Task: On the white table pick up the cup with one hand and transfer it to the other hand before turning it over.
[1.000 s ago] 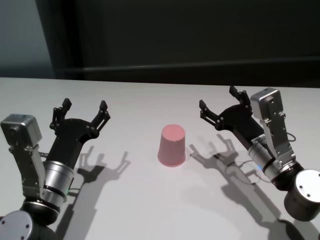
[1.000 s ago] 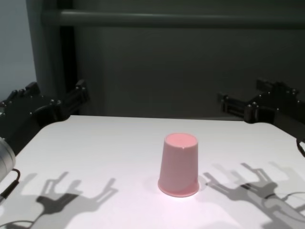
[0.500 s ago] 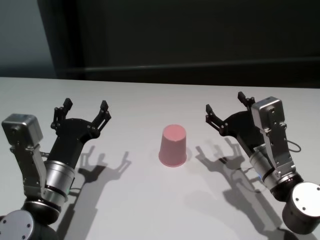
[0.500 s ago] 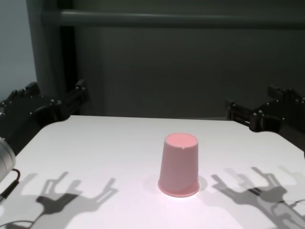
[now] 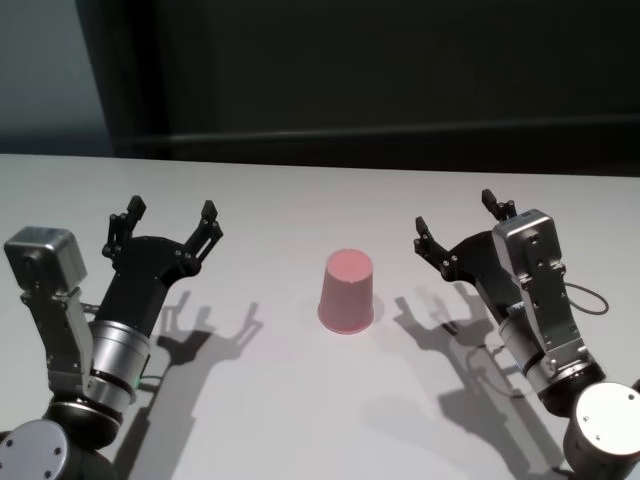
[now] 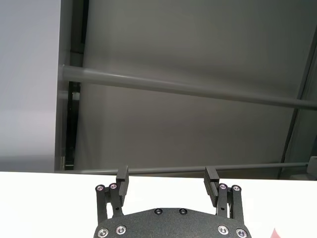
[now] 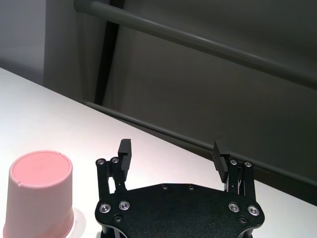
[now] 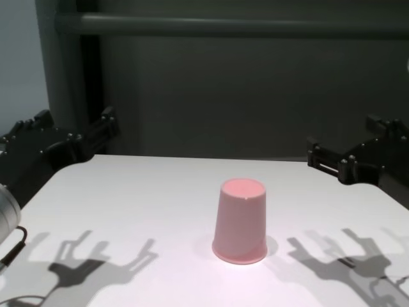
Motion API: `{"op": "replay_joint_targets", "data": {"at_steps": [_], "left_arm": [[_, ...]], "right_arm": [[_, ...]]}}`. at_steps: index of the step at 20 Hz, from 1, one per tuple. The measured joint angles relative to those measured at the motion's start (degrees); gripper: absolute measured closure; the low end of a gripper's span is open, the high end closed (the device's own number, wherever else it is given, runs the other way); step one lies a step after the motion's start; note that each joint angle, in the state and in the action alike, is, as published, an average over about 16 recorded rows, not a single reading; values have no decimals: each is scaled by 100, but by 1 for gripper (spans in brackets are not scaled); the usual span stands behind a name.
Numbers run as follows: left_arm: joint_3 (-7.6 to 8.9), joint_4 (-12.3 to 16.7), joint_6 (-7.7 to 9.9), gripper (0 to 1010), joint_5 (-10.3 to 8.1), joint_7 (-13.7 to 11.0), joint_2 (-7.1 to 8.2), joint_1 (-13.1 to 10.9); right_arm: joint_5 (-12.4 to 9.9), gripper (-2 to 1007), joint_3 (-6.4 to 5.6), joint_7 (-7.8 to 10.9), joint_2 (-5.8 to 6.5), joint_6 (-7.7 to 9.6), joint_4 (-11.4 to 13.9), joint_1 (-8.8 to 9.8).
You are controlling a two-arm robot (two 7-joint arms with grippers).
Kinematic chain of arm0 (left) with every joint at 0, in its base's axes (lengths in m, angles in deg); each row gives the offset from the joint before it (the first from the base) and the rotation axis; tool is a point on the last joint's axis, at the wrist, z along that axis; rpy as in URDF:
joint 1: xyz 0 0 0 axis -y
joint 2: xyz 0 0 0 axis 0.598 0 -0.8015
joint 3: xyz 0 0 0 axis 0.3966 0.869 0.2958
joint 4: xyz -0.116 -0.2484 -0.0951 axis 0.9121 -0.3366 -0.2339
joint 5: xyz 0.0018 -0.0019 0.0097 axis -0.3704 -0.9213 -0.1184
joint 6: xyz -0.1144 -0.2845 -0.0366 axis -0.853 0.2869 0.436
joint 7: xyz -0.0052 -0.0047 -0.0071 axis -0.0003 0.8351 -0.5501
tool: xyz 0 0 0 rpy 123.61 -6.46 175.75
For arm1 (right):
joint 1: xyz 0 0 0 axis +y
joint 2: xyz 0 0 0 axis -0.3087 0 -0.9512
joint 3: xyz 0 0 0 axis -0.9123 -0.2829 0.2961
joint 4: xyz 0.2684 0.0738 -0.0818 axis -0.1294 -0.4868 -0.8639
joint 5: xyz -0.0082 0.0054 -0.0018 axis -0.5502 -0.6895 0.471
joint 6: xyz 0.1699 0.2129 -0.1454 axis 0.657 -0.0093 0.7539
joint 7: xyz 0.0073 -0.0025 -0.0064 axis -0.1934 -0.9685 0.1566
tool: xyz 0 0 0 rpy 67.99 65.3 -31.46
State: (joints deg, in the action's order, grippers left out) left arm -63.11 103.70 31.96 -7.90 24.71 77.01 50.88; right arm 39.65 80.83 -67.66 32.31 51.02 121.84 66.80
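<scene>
The pink cup (image 5: pixel 346 293) stands upside down on the white table (image 5: pixel 300 410), rim down and narrow base up, midway between my arms. It also shows in the chest view (image 8: pixel 240 220) and in the right wrist view (image 7: pixel 39 196). My left gripper (image 5: pixel 168 215) hovers open well to the cup's left, nothing between its fingers (image 6: pixel 122 174). My right gripper (image 5: pixel 457 215) hovers open to the cup's right, apart from it and empty, with its fingers (image 7: pixel 125 147) pointing past the cup.
A dark wall with a horizontal grey rail (image 8: pixel 223 25) rises behind the table's far edge. Both grippers throw shadows on the tabletop (image 8: pixel 96 256). A black cable (image 5: pixel 585 295) loops beside the right arm.
My right arm has drawn back to the right and a little lower, away from the cup. The left arm and the cup have not moved.
</scene>
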Motion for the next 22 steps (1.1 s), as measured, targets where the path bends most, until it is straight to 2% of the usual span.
{"op": "replay_joint_targets", "data": {"at_steps": [6,22], "left_arm": [[0,0,0,7,0,0,0,0],[0,0,0,7,0,0,0,0]], "right_arm": [[195,3,-89,-132,-22,-1,119,168],[424,3,-424,-310,-99,-50,382,665]]}}
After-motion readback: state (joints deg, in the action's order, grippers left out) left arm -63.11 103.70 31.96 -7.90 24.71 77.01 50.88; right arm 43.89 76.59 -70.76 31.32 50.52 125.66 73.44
